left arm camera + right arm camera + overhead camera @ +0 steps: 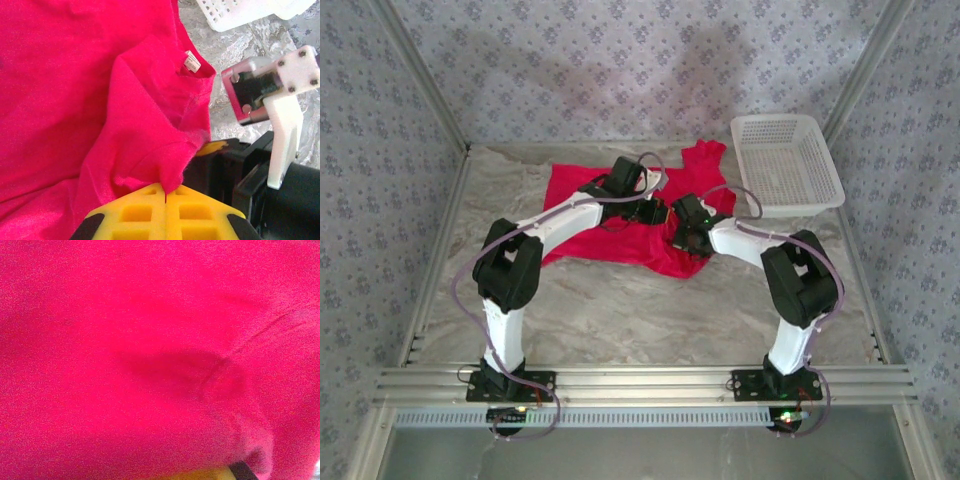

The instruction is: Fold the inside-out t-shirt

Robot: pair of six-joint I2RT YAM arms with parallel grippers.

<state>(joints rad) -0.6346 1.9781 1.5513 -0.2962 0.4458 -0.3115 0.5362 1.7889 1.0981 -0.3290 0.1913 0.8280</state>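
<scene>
The bright red t-shirt (605, 215) lies crumpled on the marble table, one part reaching up toward the basket. In the left wrist view its neckline with the small white tag (192, 62) faces up. My left gripper (166, 189) is shut on a raised fold of the shirt (125, 130) just below the collar. In the top view it (652, 212) sits over the shirt's middle. My right gripper (682, 238) is close beside it at the shirt's right edge. Red cloth (160, 355) fills the right wrist camera's view and hides the jaws, leaving a sliver of yellow finger (205, 474).
A white mesh basket (786, 165) stands at the back right, touching the shirt's upper corner. The right arm's white and black wrist (282, 125) sits very close to my left gripper. Bare marble table (650, 310) lies in front of the shirt.
</scene>
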